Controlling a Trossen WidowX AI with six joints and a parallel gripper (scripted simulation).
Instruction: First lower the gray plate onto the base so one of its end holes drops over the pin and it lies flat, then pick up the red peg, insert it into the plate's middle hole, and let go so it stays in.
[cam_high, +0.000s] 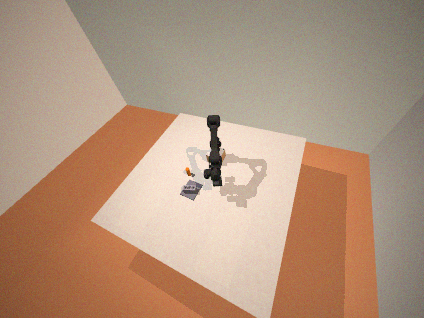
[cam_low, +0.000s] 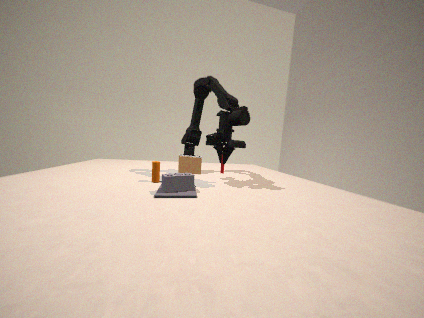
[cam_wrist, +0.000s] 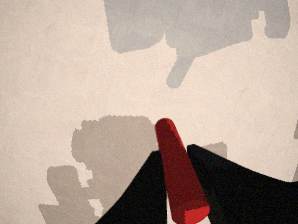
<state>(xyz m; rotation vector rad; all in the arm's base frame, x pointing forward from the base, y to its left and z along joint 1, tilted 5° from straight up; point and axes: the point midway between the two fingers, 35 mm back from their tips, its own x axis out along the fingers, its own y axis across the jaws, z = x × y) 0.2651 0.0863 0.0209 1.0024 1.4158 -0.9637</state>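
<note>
1. And here's the room: plain walls (cam_high: 250, 60) (cam_low: 125, 75) rise behind and around the gripper, an orange floor (cam_high: 60, 240) far below it.
2. Under the gripper spreads the pale tabletop (cam_high: 200, 250) (cam_low: 210, 250) (cam_wrist: 50, 60), matte, faintly mottled, crossed by soft double shadows.
3. The black arm (cam_high: 214, 132) (cam_low: 197, 112) arches over, its wrist pointing down!
4. In the exterior view, the gray plate (cam_high: 189, 188) (cam_low: 178, 183) sits left of the gripper and nearer the camera, apparently on the base (cam_high: 192, 196) (cam_low: 175, 195); whether the pin is through, I can't tell. The tan block (cam_low: 190, 165) and orange cylinder (cam_low: 156, 172) are left too.
5. The gripper (cam_high: 217, 182) (cam_low: 224, 161) (cam_wrist: 173, 155) has the red peg (cam_low: 222, 167) (cam_wrist: 180, 172) pinched between its fingers, lower end poking out beneath, seemingly just off the surface.
6. Now, technique: keep that squeeze steady, lift straight, clear the plate's top, square the peg over the middle hole, then ease down. A tilt could jam it!
</note>
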